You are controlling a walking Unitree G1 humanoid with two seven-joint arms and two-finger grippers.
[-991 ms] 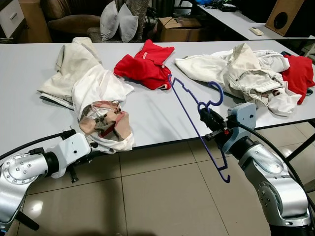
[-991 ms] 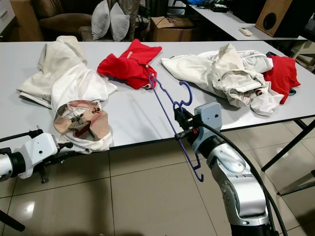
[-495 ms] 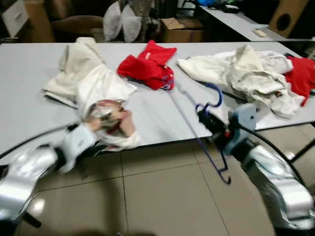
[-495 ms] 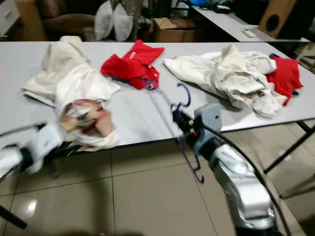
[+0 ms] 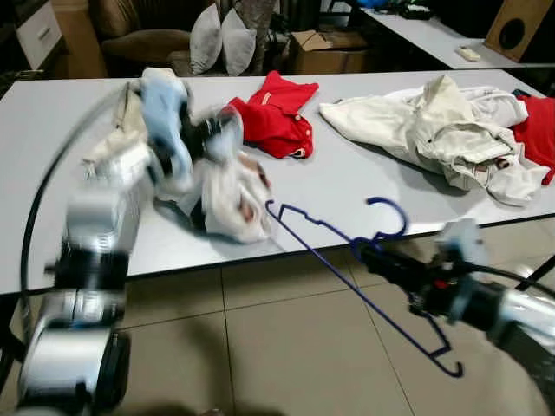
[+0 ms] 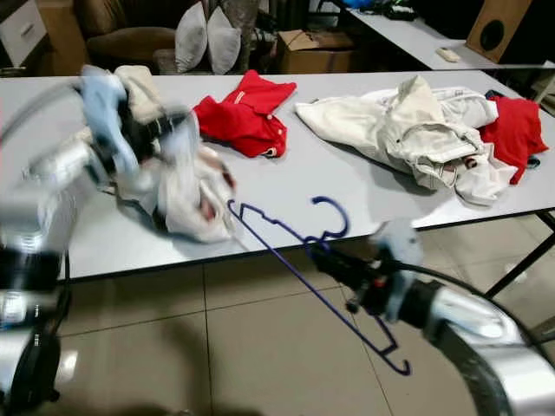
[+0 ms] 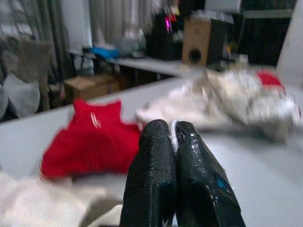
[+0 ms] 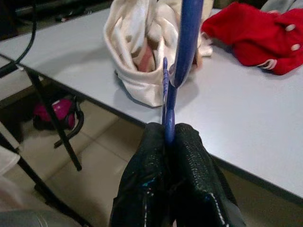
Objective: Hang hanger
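Observation:
A blue wire hanger [image 5: 347, 280] hangs in front of the table's near edge, slanting down to the right, hook [image 5: 390, 209] uppermost. My right gripper [image 5: 375, 256] is shut on it just below the hook; in the right wrist view the wire [image 8: 182, 42] rises from between the fingertips [image 8: 156, 137]. My left gripper [image 5: 211, 139] is raised over the table's left part, blurred. It is shut on a fold of the white printed garment [image 5: 227, 198], and a sliver of white cloth [image 7: 174, 135] shows between its fingers [image 7: 151, 142].
On the grey table [image 5: 347, 178] lie a red shirt [image 5: 279, 121], a heap of white clothes [image 5: 438, 130] at the right and a red cloth [image 5: 539, 130] at the far right edge. Cushions [image 5: 221, 39], a cardboard box [image 5: 328, 50] and another table stand behind. Tiled floor [image 5: 286, 347] lies below.
My left arm has swung up from under the table edge to above the table, dragging the white garment along. The right gripper has kept about the same height and the hanger lies flatter. The camera has shifted.

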